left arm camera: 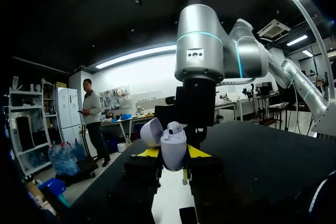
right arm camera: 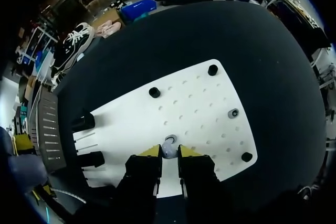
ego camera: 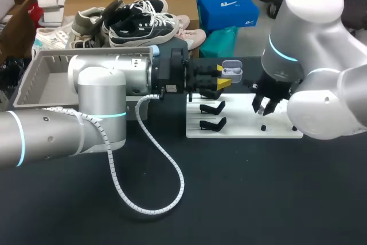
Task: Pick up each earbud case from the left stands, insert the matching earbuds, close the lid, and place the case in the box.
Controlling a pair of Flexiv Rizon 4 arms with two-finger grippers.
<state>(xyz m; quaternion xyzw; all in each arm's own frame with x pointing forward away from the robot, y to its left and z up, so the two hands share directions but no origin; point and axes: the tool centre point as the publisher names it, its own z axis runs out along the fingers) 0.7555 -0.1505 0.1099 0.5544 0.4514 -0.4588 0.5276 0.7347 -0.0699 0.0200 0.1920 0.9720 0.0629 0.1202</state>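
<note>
Gaping open, the white earbud case (left arm camera: 173, 150) shows an earbud (left arm camera: 175, 127) inside.

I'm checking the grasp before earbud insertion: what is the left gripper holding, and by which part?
The open earbud case, pinched by its lower body between the left gripper's jaws; its lid stands free.

left arm (ego camera: 103, 96): comes in low and level, wrist sideways
left gripper (left arm camera: 173, 155): fingers clamped either side of the open earbud case (left arm camera: 171, 142)
right arm (ego camera: 321, 55): wrist aimed straight down
right gripper (right arm camera: 169, 153): grip hard to call
</note>
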